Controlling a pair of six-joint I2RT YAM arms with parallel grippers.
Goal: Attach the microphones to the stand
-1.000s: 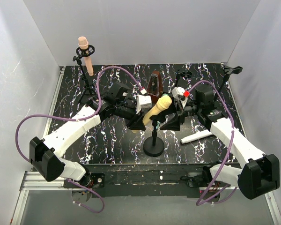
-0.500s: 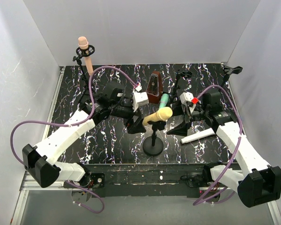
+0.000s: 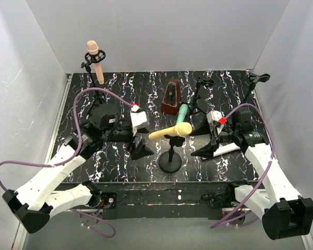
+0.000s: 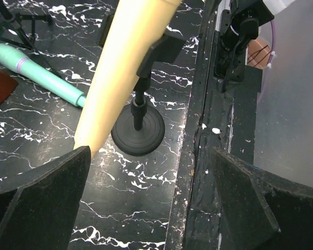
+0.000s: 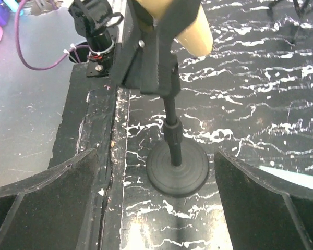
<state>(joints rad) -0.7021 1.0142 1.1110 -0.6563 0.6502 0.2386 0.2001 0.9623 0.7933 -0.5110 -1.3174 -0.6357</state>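
Top view: yellow microphone [image 3: 170, 132] sits level in the clip of the centre stand [image 3: 171, 156]. Left gripper [image 3: 137, 143] and right gripper [image 3: 204, 141] flank it, both spread wide and empty. Pink microphone [image 3: 95, 60] is clipped upright, upper left. Teal microphone [image 3: 183, 112] and white microphone [image 3: 227, 149] lie loose.
Left wrist: the clip alone carries the yellow handle.
Right wrist: same, fingers wide apart.

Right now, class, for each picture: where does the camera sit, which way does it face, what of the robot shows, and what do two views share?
Top: above, behind the arms, looking down at the table; both arms show.
Left wrist: on the left arm, facing the yellow microphone on its stand; open jaws below.
Right wrist: on the right arm, facing that stand from the other side; open jaws below.
Shared: the stand's round base.
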